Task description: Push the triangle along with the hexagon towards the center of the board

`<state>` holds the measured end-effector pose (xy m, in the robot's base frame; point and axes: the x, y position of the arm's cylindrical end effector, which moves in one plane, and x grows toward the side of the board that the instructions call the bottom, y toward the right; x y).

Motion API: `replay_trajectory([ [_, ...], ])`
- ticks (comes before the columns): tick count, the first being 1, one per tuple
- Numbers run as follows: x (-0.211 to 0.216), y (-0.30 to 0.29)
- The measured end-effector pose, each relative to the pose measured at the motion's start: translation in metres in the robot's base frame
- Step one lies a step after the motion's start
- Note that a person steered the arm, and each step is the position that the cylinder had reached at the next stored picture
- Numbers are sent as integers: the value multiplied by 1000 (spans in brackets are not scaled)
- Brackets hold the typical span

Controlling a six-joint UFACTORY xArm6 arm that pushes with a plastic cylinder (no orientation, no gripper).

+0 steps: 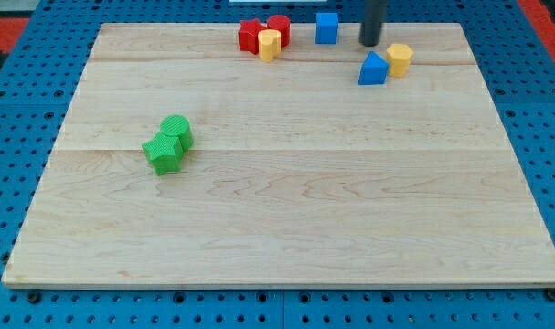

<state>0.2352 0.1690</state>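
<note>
So the blue triangle (373, 69) sat near the view's top right of the wooden board (286, 228), with the yellow hexagon (400, 58) touching it on the view's right and slightly above. My tip (370, 43) was just above the triangle, a bit to the view's left of the hexagon, not touching either as far as I could tell. No jaws on this rig, just a bare rod, so nothing to open or clamp. I reckon it was moving there because pushing from above sends the pair down toward the center.

Other stuff: a blue cube (326, 27) to the triangle's upper left, further left a cluster of a red star-ish block (250, 36), a red cylinder (279, 26) and a yellow block (270, 44). Well down-left of the triangle, a green cylinder (176, 131) touching a green star-like block (163, 153). Nothing blocked the path to the center.
</note>
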Motion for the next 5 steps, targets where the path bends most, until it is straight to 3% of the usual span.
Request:
replay_trajectory([
  [1,6,78],
  [2,24,77],
  [3,36,58],
  [5,46,-66],
])
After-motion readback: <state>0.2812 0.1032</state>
